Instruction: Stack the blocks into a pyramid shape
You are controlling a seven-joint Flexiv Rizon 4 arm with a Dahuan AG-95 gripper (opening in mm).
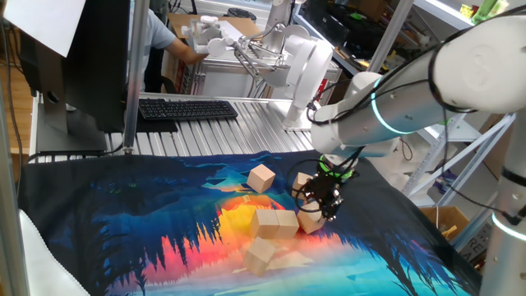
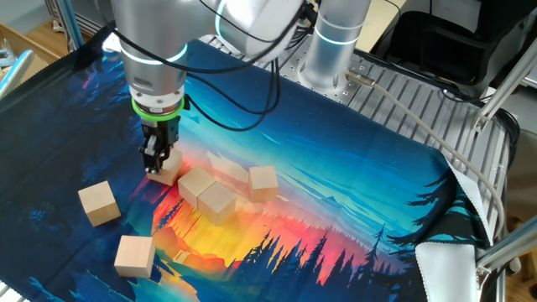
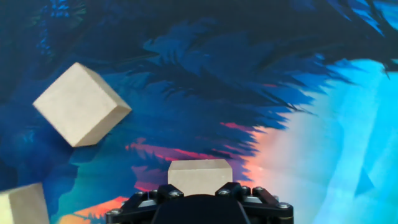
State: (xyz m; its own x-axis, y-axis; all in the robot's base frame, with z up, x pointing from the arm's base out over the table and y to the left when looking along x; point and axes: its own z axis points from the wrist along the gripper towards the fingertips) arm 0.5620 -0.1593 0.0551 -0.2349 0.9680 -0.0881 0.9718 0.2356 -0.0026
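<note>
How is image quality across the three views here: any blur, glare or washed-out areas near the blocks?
One fixed view: sharp enough, the gripper dark against the bright mat. The other fixed view: even light, soft shadows under the blocks. Hand view: the mat's pale blue patch at right looks washed out, and the near block is slightly soft.

Legible text, labels, brands, numbers, signs: none in any view.

- Blocks (image 2: 218, 200) beside the gripper (image 2: 157, 164): plain faces, no markings.
- Printed cloth (image 2: 352, 176) under the gripper: picture only, no lettering.
- Keyboard (image 1: 187, 108) far behind the gripper: key legends too small to read.
</note>
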